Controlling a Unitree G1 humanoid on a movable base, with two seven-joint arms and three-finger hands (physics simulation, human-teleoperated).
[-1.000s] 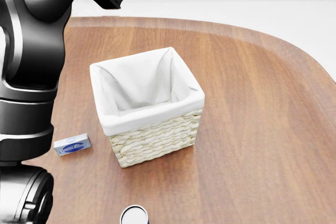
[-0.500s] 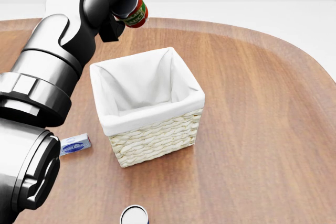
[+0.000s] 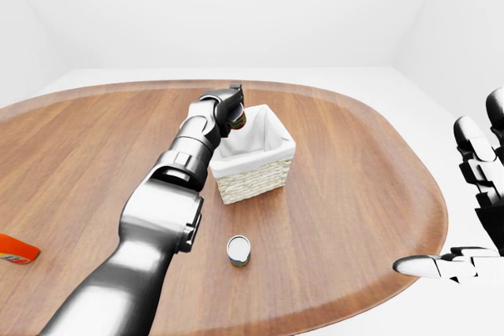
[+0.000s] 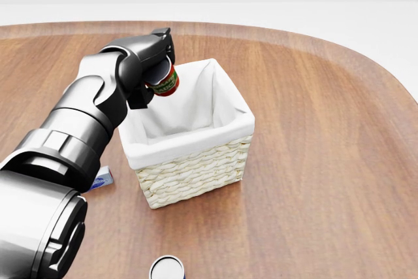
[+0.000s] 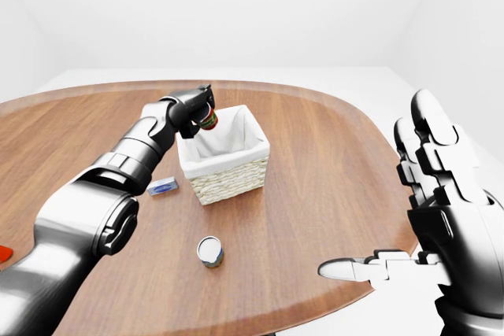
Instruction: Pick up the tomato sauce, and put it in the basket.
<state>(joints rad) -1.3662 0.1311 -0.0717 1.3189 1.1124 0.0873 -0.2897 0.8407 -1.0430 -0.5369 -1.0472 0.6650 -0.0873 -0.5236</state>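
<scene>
Now the left hand (image 4: 149, 73), gripping the tomato sauce can (image 4: 166, 82), has dropped from above the table's far edge to the wicker basket (image 4: 189, 161), over its upper-left rim; release looks near. The right hand (image 5: 429, 218) idles, fingers spread.

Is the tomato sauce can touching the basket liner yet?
Cannot tell. In the head view the tomato sauce can, held in the left hand, overlaps the basket liner's top-left rim; no gap or contact shows plainly.
</scene>
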